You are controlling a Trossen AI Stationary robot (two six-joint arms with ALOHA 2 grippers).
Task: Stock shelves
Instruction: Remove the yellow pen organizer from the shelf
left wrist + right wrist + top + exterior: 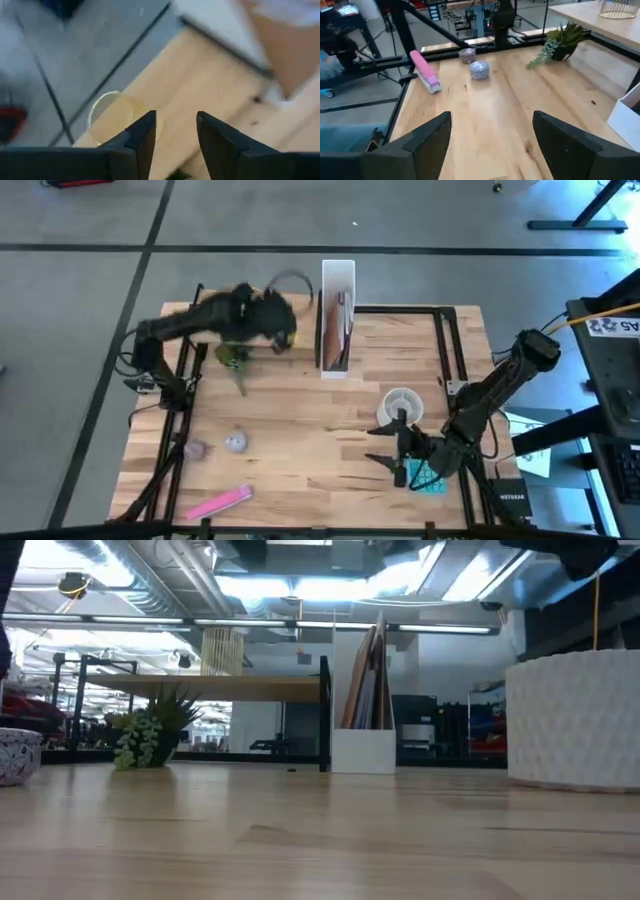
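Note:
The shelves are a small raised wood plank shelf (230, 688) on a black frame and a tall white file box (338, 320) holding folders beside it. A round pale basket (222, 650) stands on the plank. My left gripper (285, 332) hovers open over the shelf, its fingers (145, 135) bare above the plank, near the basket (111, 117). My right gripper (397, 448) is open low over the table's near right part, with nothing between its fingers (427, 137). A small green plant (235, 362) stands on the tabletop in front of the shelf.
A white textured pot (400, 405) stands just beyond my right gripper. Two small speckled balls (236, 442) (195, 448) and a pink stapler (218, 502) lie near the left front. A teal thing (432, 477) lies under the right arm. Bare tabletop spans the middle.

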